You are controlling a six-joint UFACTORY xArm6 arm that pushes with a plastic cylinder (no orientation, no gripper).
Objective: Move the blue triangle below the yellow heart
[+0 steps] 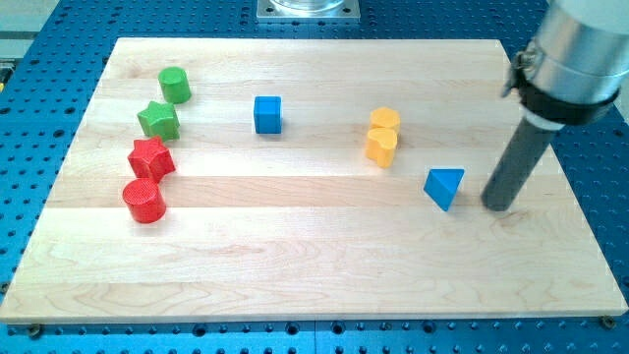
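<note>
Blue triangular block (444, 187) sits on the pale wooden bench (314, 265) down-right of the yellow heart-shaped block (381, 147), my tip (499, 206) just right of it, holding nothing, so approach looks done; next, push leftward.

My tip (498, 206) rests on the counter (314, 275) just to the view's right of the blue triangle (444, 187), apart from it; the yellow heart (380, 147) lies up and to the view's left of the triangle, touching a second yellow block (384, 120) above it; a blue cube (267, 114) stands further left; green and red blocks cluster at far left.
</note>
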